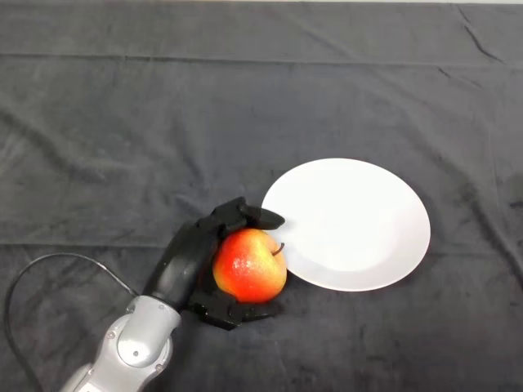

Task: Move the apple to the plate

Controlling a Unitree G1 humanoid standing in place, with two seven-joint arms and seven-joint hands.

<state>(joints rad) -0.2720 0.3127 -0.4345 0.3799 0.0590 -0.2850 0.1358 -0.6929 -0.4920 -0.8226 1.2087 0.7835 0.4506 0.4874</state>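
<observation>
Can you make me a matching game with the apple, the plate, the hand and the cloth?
Things:
1. apple
2. plate
3. left hand
4. cloth

Descriptions:
A. white, with nothing on it
B. dark, covering the table
C. red and yellow, just left of the plate
D. black, curled round the fruit

Pairs: 1-C, 2-A, 3-D, 4-B
</observation>
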